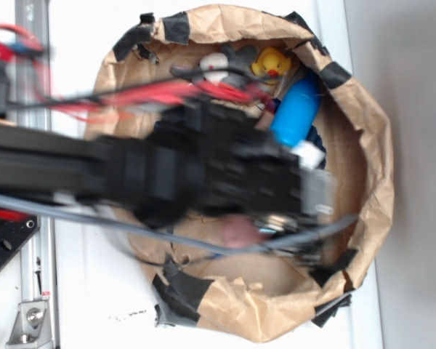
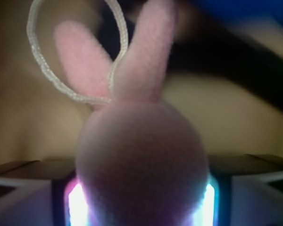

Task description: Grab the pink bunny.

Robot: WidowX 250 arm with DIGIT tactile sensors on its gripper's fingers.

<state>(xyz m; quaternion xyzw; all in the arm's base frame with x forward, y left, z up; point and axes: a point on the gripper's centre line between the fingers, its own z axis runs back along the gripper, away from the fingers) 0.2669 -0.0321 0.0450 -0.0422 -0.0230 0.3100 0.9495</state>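
The pink bunny (image 2: 141,160) fills the wrist view, seen from behind, with two long ears up and a thin white string loop (image 2: 47,70) at the left. It sits between the two glowing pads (image 2: 78,207) of my gripper (image 2: 141,205), and its body touches both sides. In the exterior view the black arm reaches from the left over the paper bag. My gripper (image 1: 265,222) points down into it, with a blurred pink patch of the bunny (image 1: 240,231) showing under it. The gripper is shut on the bunny.
The toys lie in a brown paper bag (image 1: 374,182) with black tape on its rolled rim. A grey plush with a white face (image 1: 216,67), a yellow rubber duck (image 1: 271,64) and a blue bottle (image 1: 296,110) lie at the far side. Red cables run along the arm.
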